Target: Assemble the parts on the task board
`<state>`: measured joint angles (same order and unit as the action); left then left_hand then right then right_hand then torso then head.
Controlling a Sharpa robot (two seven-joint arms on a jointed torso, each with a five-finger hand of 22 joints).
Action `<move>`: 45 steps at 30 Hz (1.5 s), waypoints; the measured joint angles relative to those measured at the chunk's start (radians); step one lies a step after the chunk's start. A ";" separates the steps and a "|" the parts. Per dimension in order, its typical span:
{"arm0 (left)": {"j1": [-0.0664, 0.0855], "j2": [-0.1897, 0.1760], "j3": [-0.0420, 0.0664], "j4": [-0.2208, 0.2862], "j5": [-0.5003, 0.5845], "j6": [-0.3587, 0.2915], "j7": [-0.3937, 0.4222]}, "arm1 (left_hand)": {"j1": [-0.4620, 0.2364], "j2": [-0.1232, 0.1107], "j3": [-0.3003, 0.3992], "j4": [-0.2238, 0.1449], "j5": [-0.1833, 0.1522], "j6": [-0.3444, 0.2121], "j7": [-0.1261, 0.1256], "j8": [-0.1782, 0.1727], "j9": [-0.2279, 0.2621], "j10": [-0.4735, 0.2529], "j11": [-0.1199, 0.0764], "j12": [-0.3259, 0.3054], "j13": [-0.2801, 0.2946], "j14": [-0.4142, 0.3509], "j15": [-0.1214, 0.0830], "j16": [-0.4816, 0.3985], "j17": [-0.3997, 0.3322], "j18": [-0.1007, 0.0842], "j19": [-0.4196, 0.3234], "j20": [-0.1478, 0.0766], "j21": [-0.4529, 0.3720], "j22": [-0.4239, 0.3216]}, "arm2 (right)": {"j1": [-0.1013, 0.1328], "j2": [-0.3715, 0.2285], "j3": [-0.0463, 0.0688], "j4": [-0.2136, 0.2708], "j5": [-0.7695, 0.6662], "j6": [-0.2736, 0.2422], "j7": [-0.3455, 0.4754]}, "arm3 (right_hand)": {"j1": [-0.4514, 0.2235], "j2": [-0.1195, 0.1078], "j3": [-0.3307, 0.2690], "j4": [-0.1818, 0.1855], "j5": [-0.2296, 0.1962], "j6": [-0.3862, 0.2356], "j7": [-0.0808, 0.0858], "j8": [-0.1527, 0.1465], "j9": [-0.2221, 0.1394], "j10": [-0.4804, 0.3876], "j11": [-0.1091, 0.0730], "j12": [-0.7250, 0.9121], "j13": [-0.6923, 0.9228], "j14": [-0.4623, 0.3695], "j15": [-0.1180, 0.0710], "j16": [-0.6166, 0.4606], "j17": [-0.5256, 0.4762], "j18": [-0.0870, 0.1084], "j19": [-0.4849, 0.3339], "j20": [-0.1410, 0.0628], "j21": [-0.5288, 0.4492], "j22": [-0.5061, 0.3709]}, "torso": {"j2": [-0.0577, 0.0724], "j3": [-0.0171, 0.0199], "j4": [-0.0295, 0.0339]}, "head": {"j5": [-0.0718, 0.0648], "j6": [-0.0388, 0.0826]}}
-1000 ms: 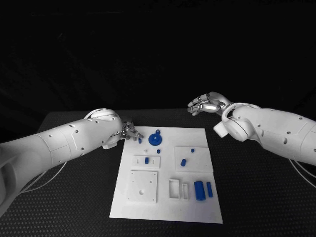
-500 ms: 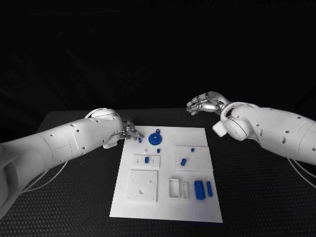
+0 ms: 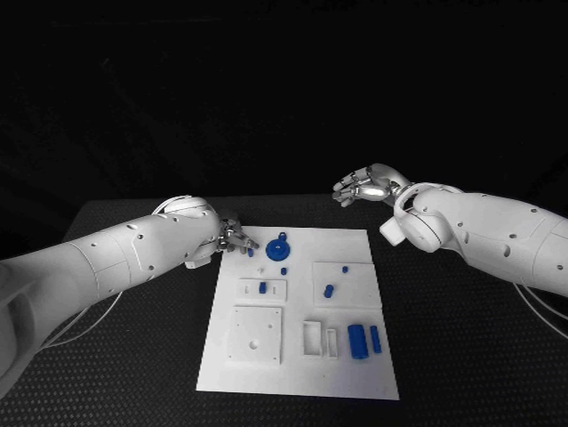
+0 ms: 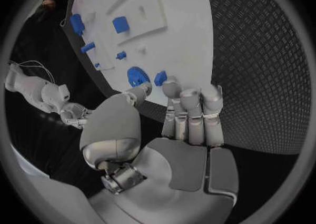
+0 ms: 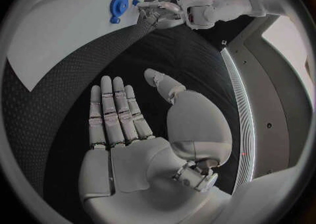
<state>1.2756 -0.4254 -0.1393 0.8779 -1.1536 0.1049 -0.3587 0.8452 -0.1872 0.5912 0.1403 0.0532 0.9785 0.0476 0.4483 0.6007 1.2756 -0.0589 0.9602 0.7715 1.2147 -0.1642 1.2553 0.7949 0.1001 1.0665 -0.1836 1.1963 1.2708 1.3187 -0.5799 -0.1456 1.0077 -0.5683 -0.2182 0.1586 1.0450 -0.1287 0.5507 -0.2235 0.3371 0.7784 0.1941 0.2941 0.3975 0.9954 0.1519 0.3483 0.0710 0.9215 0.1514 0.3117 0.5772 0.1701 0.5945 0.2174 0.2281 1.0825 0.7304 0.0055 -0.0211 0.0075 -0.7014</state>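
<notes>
The task board (image 3: 303, 307) is a white plate lying flat in the middle of the black tabletop (image 3: 463, 338), its long side running away from the robot. Small blue parts sit on it: a round wheel-like part (image 3: 278, 249) near the far left corner with a small blue peg (image 3: 252, 253) just beside it, a few short pegs (image 3: 329, 291) on the raised white squares in the middle of the board, and two larger blue pieces (image 3: 358, 341) lying flat near a white slotted block (image 3: 320, 339) toward the near right. A plain white square plate (image 3: 257, 335) with a small hole lies on the near left of the board.

The left robot hand (image 3: 234, 239) is at the board's far left corner, low over the edge, just beside the small peg and the wheel-like part. In the left wrist view its fingers (image 4: 191, 113) are held together and lightly curled, fingertips right at the board edge next to the blue peg (image 4: 160, 78) and wheel (image 4: 137, 76); whether they touch a part I cannot tell, and nothing is seen held in the hand.

The right robot hand (image 3: 368, 186) is raised above the tabletop beyond the board's far right corner, well apart from the parts. The right wrist view shows its palm (image 5: 141, 145) open, fingers straight and slightly spread, holding nothing
</notes>
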 measured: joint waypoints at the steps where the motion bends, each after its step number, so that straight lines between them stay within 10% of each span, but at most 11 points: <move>1: -0.001 0.000 0.000 -0.002 0.001 0.000 0.001 | 0.000 0.000 0.000 0.000 0.000 0.000 0.000 0.000 0.000 0.000 0.000 0.000 0.000 0.000 0.000 0.000 0.000 0.000 0.000 0.000 0.000 0.000 | 0.000 0.000 0.000 0.000 0.000 0.000 0.000 | 0.000 0.000 0.000 0.000 0.000 0.000 0.000 0.000 0.000 0.000 0.000 0.000 0.000 0.000 0.000 0.000 0.000 0.000 0.000 0.000 0.000 0.000 | 0.000 0.0000 -0.0003 | 0.000 0.000; 15: -0.012 0.009 -0.001 -0.010 0.007 0.004 0.005 | 0.002 0.011 -0.009 -0.009 0.000 -0.002 -0.003 0.000 0.003 0.000 0.000 0.000 0.000 -0.005 -0.002 0.000 0.002 0.001 -0.006 0.001 0.000 0.001 | 0.000 0.001 0.000 0.000 0.000 0.000 0.000 | 0.000 0.000 0.000 0.000 0.000 0.000 0.000 0.000 0.000 0.000 0.000 0.000 0.000 -0.001 0.001 0.000 0.000 0.000 0.000 0.000 0.000 0.001 | 0.000 0.0005 -0.0001 | -0.001 0.001; 33: -0.015 0.004 0.000 -0.002 0.022 0.003 0.011 | 0.025 0.098 -0.021 -0.059 0.000 0.004 0.000 -0.008 0.010 -0.007 0.000 0.004 0.000 -0.006 -0.002 0.000 0.004 0.002 -0.009 0.005 0.000 0.005 | 0.000 -0.002 0.000 0.001 0.000 0.000 0.000 | 0.000 0.000 0.000 0.000 0.002 0.000 0.000 0.000 -0.001 0.000 0.000 0.000 0.000 -0.002 0.002 0.000 -0.001 0.000 0.000 0.000 0.000 0.002 | -0.001 -0.0002 0.0000 | -0.003 0.000; 45: -0.015 0.001 0.000 -0.003 0.063 -0.001 0.013 | 0.070 0.176 0.009 -0.165 -0.004 0.012 0.000 -0.014 0.014 -0.007 0.000 0.008 -0.004 -0.007 0.000 0.004 0.006 0.003 -0.018 0.007 0.000 0.011 | 0.000 -0.002 0.000 0.001 0.000 0.001 0.000 | 0.000 0.000 0.000 0.000 0.004 0.000 0.000 0.000 -0.001 0.000 0.000 0.000 0.000 -0.006 -0.001 0.000 -0.001 0.000 0.000 0.000 0.000 0.003 | -0.001 -0.0002 0.0007 | -0.002 -0.001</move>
<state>1.2609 -0.4239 -0.1389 0.8745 -1.0906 0.1042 -0.3453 0.9150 -0.0112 0.6006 -0.0243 0.0495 0.9903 0.0480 0.4348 0.6143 1.2684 -0.0588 0.9681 0.7678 1.2074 -0.1638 1.2592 0.8011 0.1027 1.0483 -0.1768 1.1964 1.2821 1.3184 -0.5818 -0.1456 1.0090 -0.5683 -0.2176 0.1586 1.0451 -0.1288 0.5507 -0.2235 0.3408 0.7784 0.1941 0.2941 0.3968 0.9954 0.1518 0.3483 0.0710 0.9157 0.1505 0.3117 0.5765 0.1701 0.5946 0.2174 0.2282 1.0852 0.7297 0.0053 -0.0204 0.0050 -0.7028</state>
